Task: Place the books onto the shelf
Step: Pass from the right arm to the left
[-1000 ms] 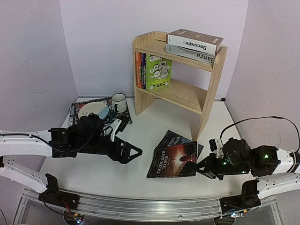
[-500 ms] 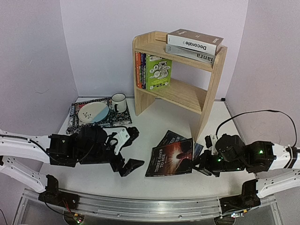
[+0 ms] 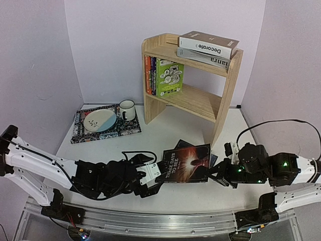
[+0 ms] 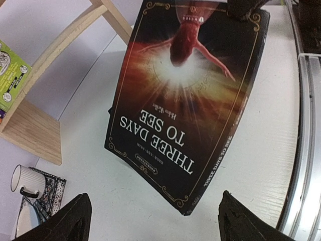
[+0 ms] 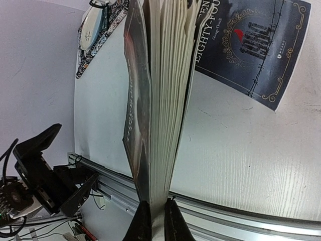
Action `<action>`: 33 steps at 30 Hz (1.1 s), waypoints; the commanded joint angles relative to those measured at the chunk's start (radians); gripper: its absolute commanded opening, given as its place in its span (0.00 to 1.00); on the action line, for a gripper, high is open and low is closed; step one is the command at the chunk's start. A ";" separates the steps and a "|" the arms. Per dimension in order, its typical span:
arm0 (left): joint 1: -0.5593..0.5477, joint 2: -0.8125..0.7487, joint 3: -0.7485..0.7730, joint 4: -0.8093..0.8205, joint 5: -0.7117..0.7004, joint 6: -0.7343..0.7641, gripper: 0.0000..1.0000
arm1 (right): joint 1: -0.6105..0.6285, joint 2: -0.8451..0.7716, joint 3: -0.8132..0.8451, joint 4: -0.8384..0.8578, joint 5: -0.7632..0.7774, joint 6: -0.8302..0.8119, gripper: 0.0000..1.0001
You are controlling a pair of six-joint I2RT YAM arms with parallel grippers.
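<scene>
The dark "Three Days to See" book (image 3: 185, 163) is tilted up off the table, with my right gripper (image 3: 214, 173) shut on its right edge. In the right wrist view the jaws (image 5: 158, 220) pinch the book's page block (image 5: 163, 100). My left gripper (image 3: 150, 179) stands open just left of the book; its fingers (image 4: 75, 223) flank the near corner of the book (image 4: 185, 90) without touching it. The dark blue "Nineteen Eighty-Four" (image 5: 251, 45) lies flat beneath. The pine shelf (image 3: 220, 100) carries "Decorate" (image 3: 208, 44) on "ianra" (image 3: 205, 56) on top, and the green paperback (image 3: 169, 76) with other paperbacks below.
A patterned placemat (image 3: 80, 129) with a plate (image 3: 100, 120) and a white mug (image 3: 127, 109) lies at the back left. The metal rail (image 3: 165, 223) runs along the near table edge, close under both grippers. Walls close in behind and at both sides.
My left arm has swung from beside the placemat down and right to the book's left edge. The right gripper has raised and tilted the book it holds.
</scene>
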 commanded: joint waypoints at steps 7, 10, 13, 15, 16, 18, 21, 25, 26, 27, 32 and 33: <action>-0.011 0.061 0.006 0.136 -0.065 0.087 0.83 | 0.001 -0.083 -0.036 0.069 0.061 0.049 0.00; -0.014 0.058 -0.008 0.138 0.003 0.100 0.90 | 0.001 -0.091 -0.042 0.069 0.063 0.062 0.00; -0.025 0.057 -0.034 0.147 0.032 0.141 0.92 | 0.001 -0.105 -0.045 0.071 0.071 0.080 0.00; -0.028 0.053 -0.044 0.152 0.029 0.162 0.90 | 0.002 -0.113 -0.045 0.072 0.076 0.098 0.00; -0.028 0.051 -0.047 0.155 0.027 0.173 0.89 | 0.002 -0.116 -0.045 0.073 0.079 0.107 0.00; -0.028 0.051 -0.049 0.156 0.026 0.194 0.84 | 0.001 -0.120 -0.043 0.072 0.086 0.124 0.00; -0.028 0.066 -0.043 0.156 0.018 0.223 0.82 | 0.001 -0.127 -0.044 0.082 0.097 0.155 0.00; -0.028 0.114 -0.025 0.156 -0.015 0.256 0.80 | 0.001 -0.131 -0.059 0.132 0.084 0.194 0.00; -0.028 0.127 -0.019 0.157 -0.023 0.260 0.79 | 0.001 -0.132 -0.069 0.156 0.077 0.206 0.00; -0.027 0.142 -0.013 0.158 -0.031 0.263 0.78 | 0.000 -0.133 -0.081 0.181 0.069 0.218 0.00; -0.006 0.191 0.008 0.170 -0.031 0.243 0.75 | 0.001 -0.139 -0.123 0.258 0.041 0.271 0.00; 0.002 0.199 0.009 0.172 -0.026 0.242 0.73 | 0.000 -0.139 -0.123 0.260 0.039 0.272 0.00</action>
